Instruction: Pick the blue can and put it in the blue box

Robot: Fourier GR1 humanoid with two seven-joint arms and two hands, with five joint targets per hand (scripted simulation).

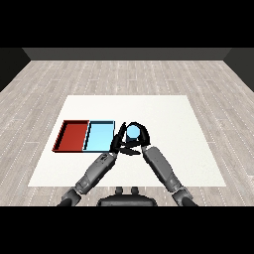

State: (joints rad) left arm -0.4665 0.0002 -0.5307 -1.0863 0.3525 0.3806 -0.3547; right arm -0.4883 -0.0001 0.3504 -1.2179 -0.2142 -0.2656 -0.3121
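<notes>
The blue can (133,132) is just right of the light blue tray (99,137), near the table's middle. My right hand (142,135) is curled round the can from the right side, so only the can's top shows. My left hand (118,141) is close against the can's left side, over the right edge of the light blue tray, with its fingers fairly straight and pointing away from me. I cannot tell whether the can rests on the table or is lifted off it.
A red tray (72,135) lies against the left side of the light blue tray. Both trays lie on the white table (173,124), left of centre. Beyond the table's edges is a wooden floor.
</notes>
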